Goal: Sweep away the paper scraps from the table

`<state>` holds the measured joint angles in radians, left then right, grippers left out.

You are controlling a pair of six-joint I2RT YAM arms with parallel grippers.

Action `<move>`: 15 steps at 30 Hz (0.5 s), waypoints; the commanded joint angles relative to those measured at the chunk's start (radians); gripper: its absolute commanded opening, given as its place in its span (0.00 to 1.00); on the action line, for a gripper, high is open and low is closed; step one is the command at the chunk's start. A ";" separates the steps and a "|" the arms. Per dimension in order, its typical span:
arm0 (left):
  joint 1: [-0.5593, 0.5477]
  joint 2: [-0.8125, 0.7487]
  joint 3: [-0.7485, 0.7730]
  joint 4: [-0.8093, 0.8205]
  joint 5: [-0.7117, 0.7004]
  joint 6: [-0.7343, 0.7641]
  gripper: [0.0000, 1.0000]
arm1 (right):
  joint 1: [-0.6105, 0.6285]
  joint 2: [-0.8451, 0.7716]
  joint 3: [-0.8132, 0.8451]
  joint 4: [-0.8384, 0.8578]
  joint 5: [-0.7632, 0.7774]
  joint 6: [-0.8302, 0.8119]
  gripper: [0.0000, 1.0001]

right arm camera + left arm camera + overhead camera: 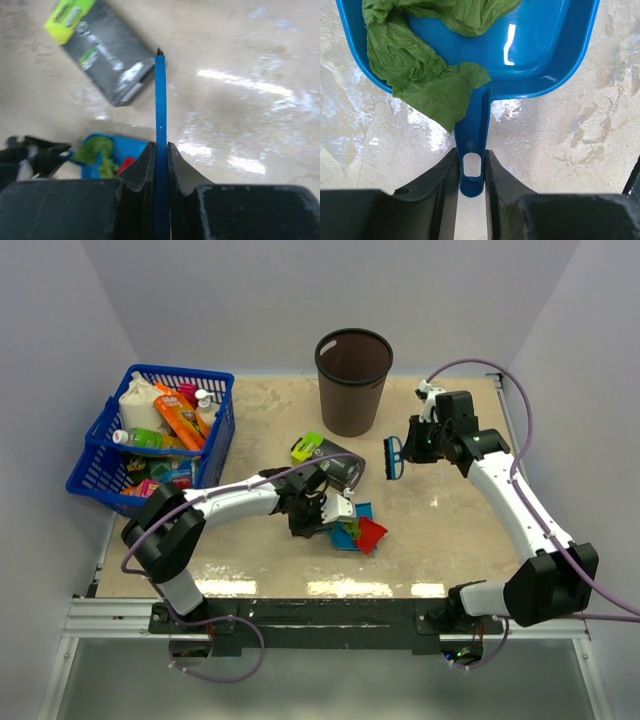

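Blue dustpan at table centre, handle clenched by left gripper — green and red scraps lie inside. Right gripper clamps brush, held clear of table. Sweeping looks done — next move likely carries pan level to bin, tips it

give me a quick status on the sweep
Left gripper shut on dustpan. Right gripper shut on brush. Paper scraps in the dustpan. Black-and-lime box close by.
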<state>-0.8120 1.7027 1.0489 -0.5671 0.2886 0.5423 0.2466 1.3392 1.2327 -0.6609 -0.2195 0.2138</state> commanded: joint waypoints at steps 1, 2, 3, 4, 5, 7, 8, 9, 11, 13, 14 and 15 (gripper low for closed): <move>0.004 -0.057 0.014 0.012 0.037 0.002 0.00 | -0.013 -0.021 0.007 0.021 0.259 -0.053 0.00; 0.002 -0.066 0.017 0.006 0.038 0.002 0.00 | -0.021 -0.025 -0.013 0.021 0.282 -0.053 0.00; 0.004 -0.071 0.022 0.003 0.038 0.002 0.00 | -0.030 -0.026 -0.022 0.021 0.293 -0.051 0.00; 0.002 -0.075 0.026 -0.002 0.038 0.002 0.00 | -0.042 -0.031 -0.030 0.021 0.293 -0.050 0.00; 0.004 -0.083 0.029 -0.008 0.034 0.001 0.00 | -0.049 -0.035 -0.045 0.021 0.287 -0.045 0.00; 0.007 -0.087 0.046 -0.019 0.027 -0.005 0.00 | -0.058 -0.054 -0.061 0.032 0.273 -0.037 0.00; 0.013 -0.090 0.054 -0.034 0.027 -0.007 0.00 | -0.061 -0.058 -0.074 0.035 0.272 -0.031 0.00; 0.016 -0.092 0.069 -0.040 0.027 -0.008 0.00 | -0.066 -0.064 -0.082 0.035 0.270 -0.028 0.00; 0.030 -0.101 0.085 -0.060 0.032 -0.010 0.00 | -0.070 -0.078 -0.104 0.040 0.284 -0.028 0.00; 0.042 -0.107 0.109 -0.074 0.034 -0.011 0.00 | -0.073 -0.086 -0.119 0.037 0.316 -0.028 0.00; 0.056 -0.116 0.120 -0.086 0.043 -0.012 0.00 | -0.076 -0.092 -0.131 0.035 0.330 -0.031 0.00; 0.063 -0.120 0.140 -0.092 0.047 -0.012 0.00 | -0.085 -0.094 -0.136 0.034 0.333 -0.031 0.00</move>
<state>-0.7841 1.6459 1.1053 -0.6289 0.2966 0.5415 0.1776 1.2907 1.1187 -0.6571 0.0479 0.1822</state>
